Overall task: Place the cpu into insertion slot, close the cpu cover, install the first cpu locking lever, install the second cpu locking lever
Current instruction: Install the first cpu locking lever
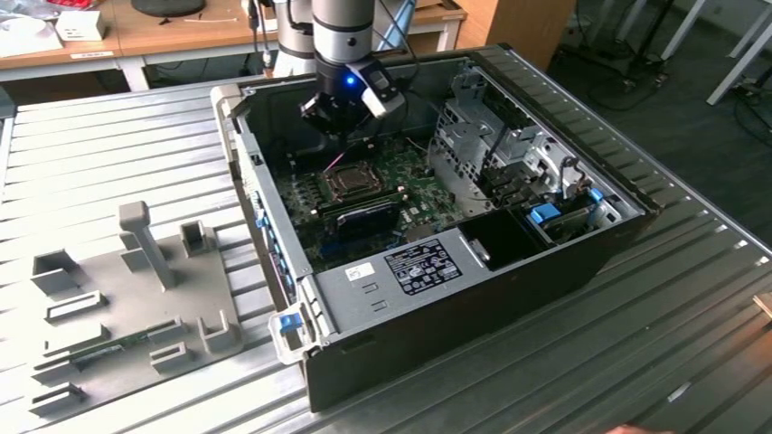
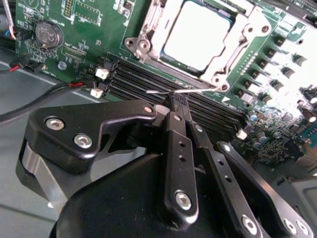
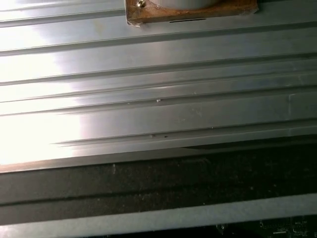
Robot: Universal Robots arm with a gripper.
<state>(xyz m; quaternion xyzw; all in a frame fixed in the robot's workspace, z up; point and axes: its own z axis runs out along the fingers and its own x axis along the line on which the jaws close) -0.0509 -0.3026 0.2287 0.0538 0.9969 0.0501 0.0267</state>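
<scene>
1. The computer case [image 1: 362,303] lies open on the ribbed metal counter [image 1: 121,136], with the green motherboard [image 2: 89,20] inside it.
2. The insertion slot [image 1: 346,181] sits near the middle of the motherboard, just beside the long black memory slots [image 2: 138,82].
3. The cpu [image 2: 198,34] lies flat in the slot. Its pale top shows through the window of the cpu cover [image 2: 232,48], which is folded down over it.
4. The pincer [image 2: 174,99] hangs over the board at the slot's memory-slot edge. Its fingers [image 2: 179,148] are together.
5. The pincer tips meet the thin wire locking lever [image 2: 198,89], which stands raised at a slant from the cover's corner. I cannot tell whether they pinch the wire or only press on it.
6. Judged step in hand: seating a locking lever. The cpu and cover steps appear done.
7. To do it well:
   - Keep the tips squarely on the wire.
   - Follow the lever's own arc rather than pushing straight down.
   - Carry the wire under its catch before letting go.
8. Risk: a slip would put the tips on the white clips of the memory slots.
</scene>
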